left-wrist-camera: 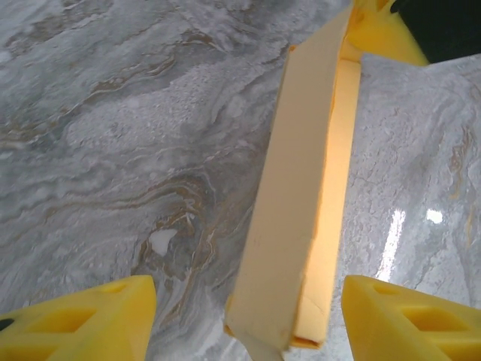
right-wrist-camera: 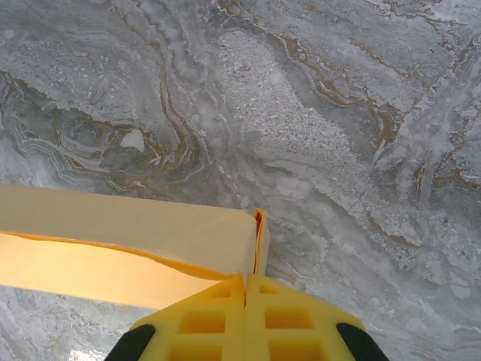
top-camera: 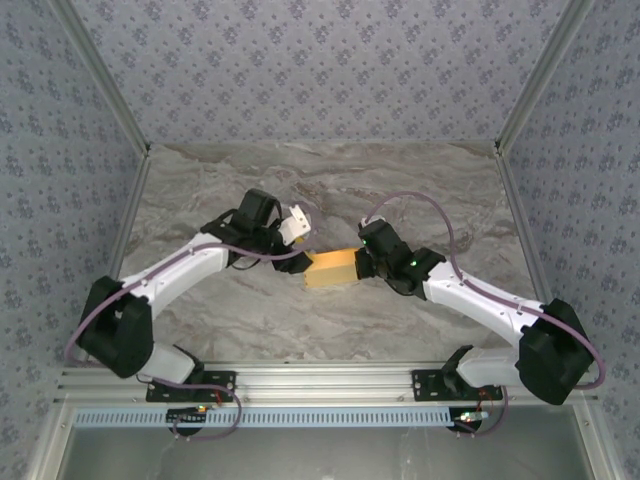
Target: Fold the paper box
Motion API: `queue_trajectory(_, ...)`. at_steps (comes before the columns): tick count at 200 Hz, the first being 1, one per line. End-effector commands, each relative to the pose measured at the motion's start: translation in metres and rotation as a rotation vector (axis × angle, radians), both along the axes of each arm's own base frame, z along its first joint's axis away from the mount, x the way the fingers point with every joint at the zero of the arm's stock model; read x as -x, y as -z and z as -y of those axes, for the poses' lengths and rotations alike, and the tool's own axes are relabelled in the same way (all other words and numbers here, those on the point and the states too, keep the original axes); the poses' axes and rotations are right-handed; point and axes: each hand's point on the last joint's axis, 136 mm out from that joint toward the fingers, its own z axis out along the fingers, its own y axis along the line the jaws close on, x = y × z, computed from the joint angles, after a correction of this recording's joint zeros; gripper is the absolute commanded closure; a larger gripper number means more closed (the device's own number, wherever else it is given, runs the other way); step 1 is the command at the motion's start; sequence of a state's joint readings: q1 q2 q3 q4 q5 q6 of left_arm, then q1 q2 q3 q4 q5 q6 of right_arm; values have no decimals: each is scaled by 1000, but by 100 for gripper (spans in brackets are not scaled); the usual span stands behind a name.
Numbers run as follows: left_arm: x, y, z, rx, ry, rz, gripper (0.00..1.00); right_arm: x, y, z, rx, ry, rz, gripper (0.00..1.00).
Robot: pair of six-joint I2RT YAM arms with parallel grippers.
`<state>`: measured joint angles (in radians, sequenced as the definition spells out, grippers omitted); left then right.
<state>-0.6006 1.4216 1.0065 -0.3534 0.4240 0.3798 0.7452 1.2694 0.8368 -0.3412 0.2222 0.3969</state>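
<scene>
Yellow-orange card above the middle of the marbled surface [top-camera: 420, 180]: that's the paper box [top-camera: 333, 268], squashed into a long narrow sleeve rather than squared up. From above, the left arm [top-camera: 190, 262] reaches in from the left and the right arm [top-camera: 470, 295] from the right, and they meet at the card, one at each short end.

Over to the left wrist view. The left tool [left-wrist-camera: 248, 301] is spread, with the box running lengthwise away from the camera between its yellow fingers. One finger sits low at the left with plenty of bare marble between it and the card. The other is just beside the box's right edge, a sliver of marble showing between them. The pale top panel leans over, and bright orange card shows along its right-hand side. At the far end, the other arm's yellow fingertips sit against the card.

Now the right wrist view. The right tool [right-wrist-camera: 245, 304] is pressed together, fingers flush, and the box's near corner runs down into the seam between them, so it's pinching the thin card at that end. The rest of the box stretches off to the left, held up off the surface, its near side glowing orange.
</scene>
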Motion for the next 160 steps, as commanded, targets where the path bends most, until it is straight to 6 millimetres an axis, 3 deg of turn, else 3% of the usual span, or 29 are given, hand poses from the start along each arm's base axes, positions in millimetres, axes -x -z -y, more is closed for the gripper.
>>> queue_trajectory(1, 4, -4, -7, -4, -169, -21, 35, 2, -5, 3, 16, 20, -5, 97)
queue_trajectory(46, 9, 11, -26, -55, -332, -81, 49, 2, -4, 3, 18, 22, -5, 97)
queue_trajectory(89, 14, 11, -14, -26, -290, -116, 71, 1, -4, 3, 21, 24, -6, 97)
queue_trajectory(160, 14, 18, -9, -37, -275, -146, 86, 1, -5, 4, 25, 25, -4, 97)
